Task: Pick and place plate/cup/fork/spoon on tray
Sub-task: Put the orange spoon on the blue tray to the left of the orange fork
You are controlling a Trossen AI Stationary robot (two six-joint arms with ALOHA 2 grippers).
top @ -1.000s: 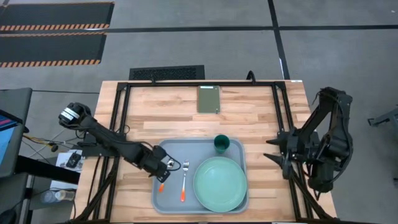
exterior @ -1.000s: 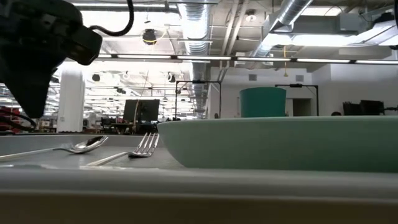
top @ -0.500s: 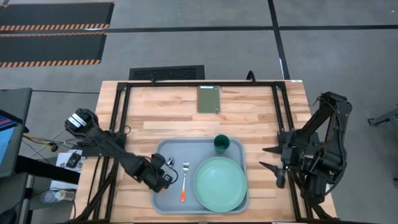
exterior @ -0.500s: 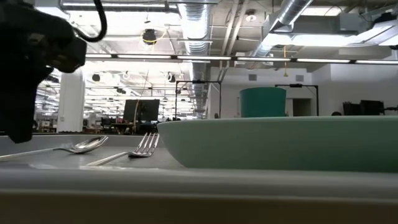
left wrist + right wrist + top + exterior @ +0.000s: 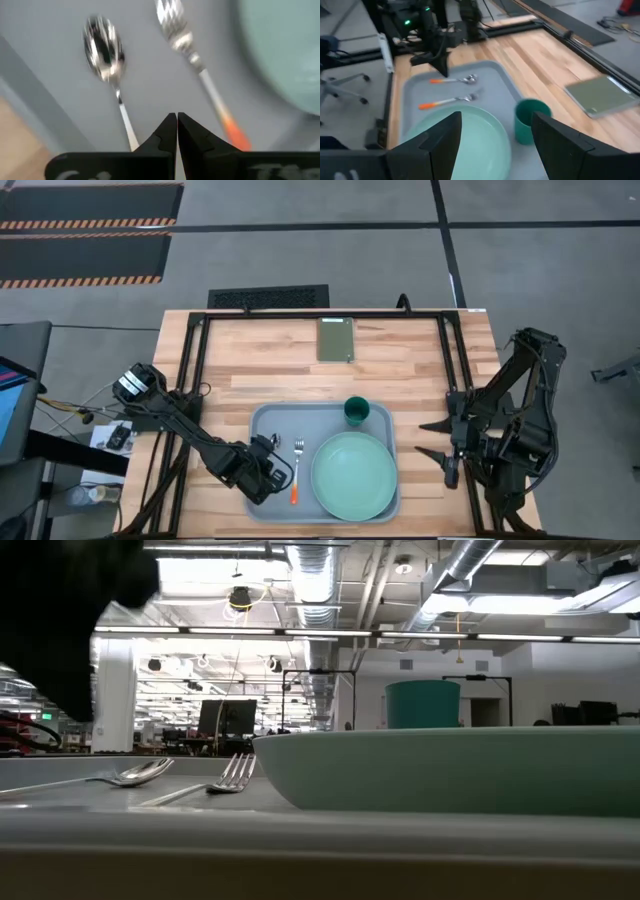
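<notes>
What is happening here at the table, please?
All the tableware already lies on the tray: the plate, the cup, the fork and the spoon. The left end effector is shut and empty, above the spoon's handle near the tray's left edge. The right end effector is open, waiting off to the table's right side.

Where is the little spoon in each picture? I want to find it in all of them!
High view: the small silver spoon with an orange handle lies at the tray's left edge, mostly hidden under the left tool.
Low view: spoon lies left, bowl facing up.
Left wrist view: spoon lies upper left.
Right wrist view: spoon lies far across the tray.
Shared landmark: the orange-handled silver fork lies right beside it in every view.
</notes>
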